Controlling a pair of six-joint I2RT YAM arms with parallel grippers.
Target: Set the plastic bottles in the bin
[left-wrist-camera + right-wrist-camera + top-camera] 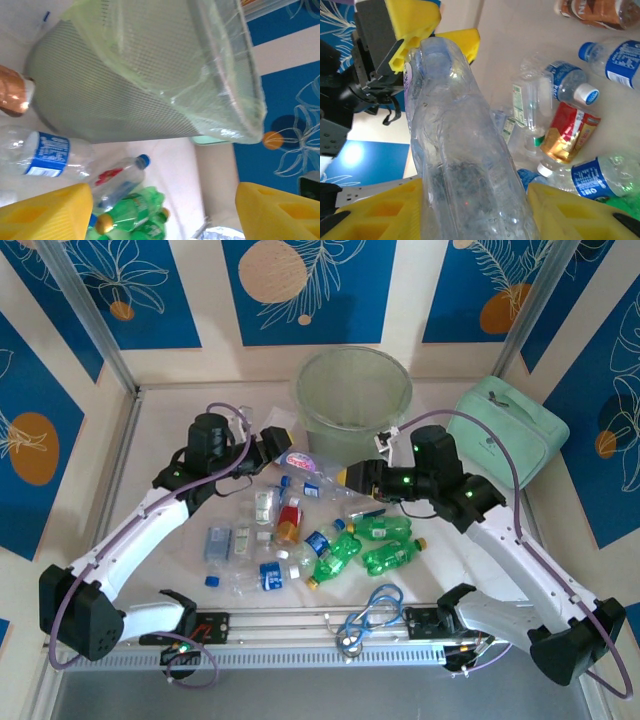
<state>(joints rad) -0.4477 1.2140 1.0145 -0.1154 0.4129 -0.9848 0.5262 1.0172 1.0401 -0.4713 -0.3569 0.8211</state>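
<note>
Biggest thing first: the table (pixel 160 440) takes up the middle of the overhead view, pale and bare along its left side. The bin (pixel 345 410) stands upright at the top centre of that frame, pale green and see-through. In my left wrist view it slants across the whole upper half. Over at the upper right of the overhead frame sits a mint-green case (pixel 505 435), well apart from everything else.

The plastic bottles (pixel 300 535) lie in a loose heap on the table around the middle of the frame, below the bin and outside it. Clear ones with blue labels are on the left, green bottles (pixel 385 550) on the right, and a red-labelled bottle (pixel 290 515) in between.

One clear bottle (pixel 465 165) is gripped in my right gripper (pixel 475 200). It fills the gap between the yellow fingers at the bottom of the right wrist frame, pinched on both sides, and runs up toward the upper left. My left gripper (pixel 283 445) sits at its far end with jaws spread wide. I can't tell whether its fingers (pixel 417 20) actually touch the bottle. From overhead, that bottle is just below the bin's near wall, between my two grippers.

Smallest bit: a coiled blue cable (pixel 375 608) at the bottom centre.
</note>
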